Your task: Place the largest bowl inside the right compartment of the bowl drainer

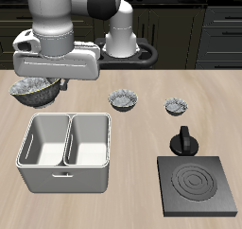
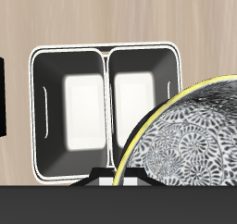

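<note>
We see the gripper [image 1: 43,81] clamped on the largest bowl [image 1: 33,91], fluted and speckled grey-white, tilted at the frame's upper left above the smooth grey two-well drainer [image 1: 64,155].

Arm [image 1: 71,15]: glossy white rounded casings, fat cylindrical links, dark grey-black bands at joints. Upper link at 12 o'clock in exterior view, smooth, highlight streaks on shell. White base [image 1: 124,39] farther back at 1 o'clock, bulbous, sitting on black ring mount. Hand block [image 1: 59,60] light grey-white, boxy, wide flat bar with rounded ends. No cables, screws or markings discernible. Wrist view: dark housing edge [image 2: 111,202] and finger bracket.
</note>
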Motion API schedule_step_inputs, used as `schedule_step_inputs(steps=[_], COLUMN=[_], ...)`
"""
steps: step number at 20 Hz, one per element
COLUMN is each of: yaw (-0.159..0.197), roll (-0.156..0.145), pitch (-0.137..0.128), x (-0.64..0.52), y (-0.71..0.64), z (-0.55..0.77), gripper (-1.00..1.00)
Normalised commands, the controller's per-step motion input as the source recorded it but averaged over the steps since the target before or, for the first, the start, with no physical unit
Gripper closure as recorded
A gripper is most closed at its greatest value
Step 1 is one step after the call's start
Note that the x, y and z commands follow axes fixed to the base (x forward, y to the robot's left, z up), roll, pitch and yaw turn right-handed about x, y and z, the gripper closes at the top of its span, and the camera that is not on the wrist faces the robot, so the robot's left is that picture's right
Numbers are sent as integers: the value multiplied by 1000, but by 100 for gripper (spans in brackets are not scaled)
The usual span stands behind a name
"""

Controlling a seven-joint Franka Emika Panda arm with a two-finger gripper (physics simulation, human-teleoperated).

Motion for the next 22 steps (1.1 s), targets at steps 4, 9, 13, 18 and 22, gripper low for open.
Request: schedule_step_inputs(steps=[4, 9, 13, 18, 22], yaw=[-15, 7, 17, 48, -12], roll=[-15, -2, 8, -15, 5], pitch=[57, 41, 27, 39, 6], x=[102, 28, 7, -75, -106], y=[60, 33, 84, 116, -63], z=[-409, -342, -298, -241, 0], gripper=[100, 100, 100, -100, -100])
